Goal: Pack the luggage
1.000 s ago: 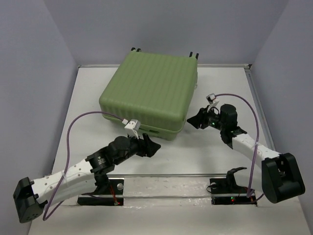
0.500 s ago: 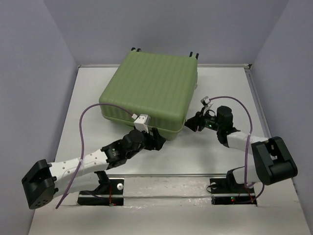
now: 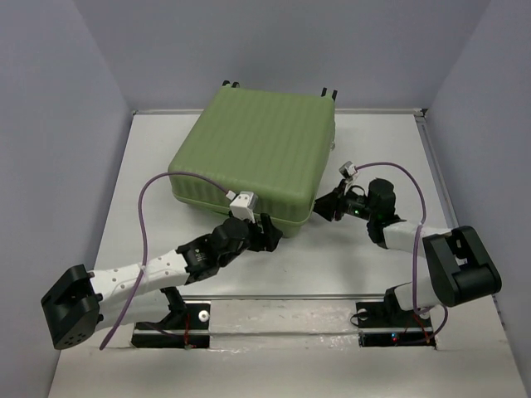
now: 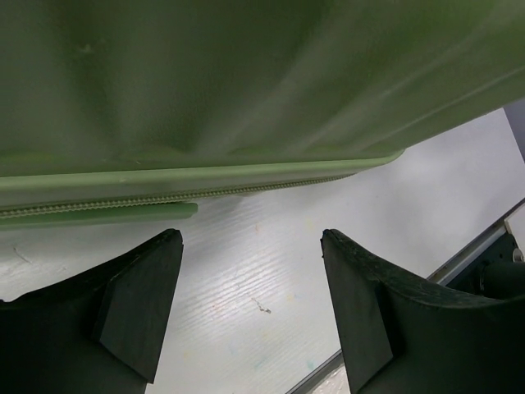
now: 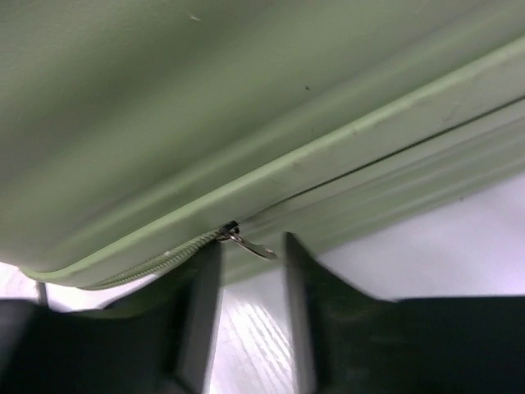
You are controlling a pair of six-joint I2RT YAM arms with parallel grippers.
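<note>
1. Two jaw sets. Right gripper [image 5: 248, 256]: fingers narrowly apart, gripping nothing, small metal zipper pull [image 5: 253, 245] just off the gap. Left gripper [image 4: 246, 246]: spread wide, empty.
2. Step looks like taking the pull. Ease right in until the tab sits between the pads, pinch, drag parallel to the seam.
3. Large light-green ribbed hard-shell suitcase [image 3: 257, 149] lies shut and flat, far-centre on the white table [image 3: 382, 137]. The left gripper is at its near edge, the right one at its right side by the near corner.
4. Bare table shows right of the case; the back wall is close behind it.

You're looking at the luggage [image 3: 249, 157]: hard plastic, ribbed shell, satin-matt green w/ a soft sheen up close. The zip tape [image 4: 123, 203] along its seam looks woven, w/ fine teeth. The zip pull [image 5: 253, 246], mid frame, is bright metal. The table [image 4: 246, 287] is white, faintly grained, semi-gloss. On the left gripper [image 4: 248, 246], the fingers [image 4: 135, 304] are smooth matt black plastic.
</note>
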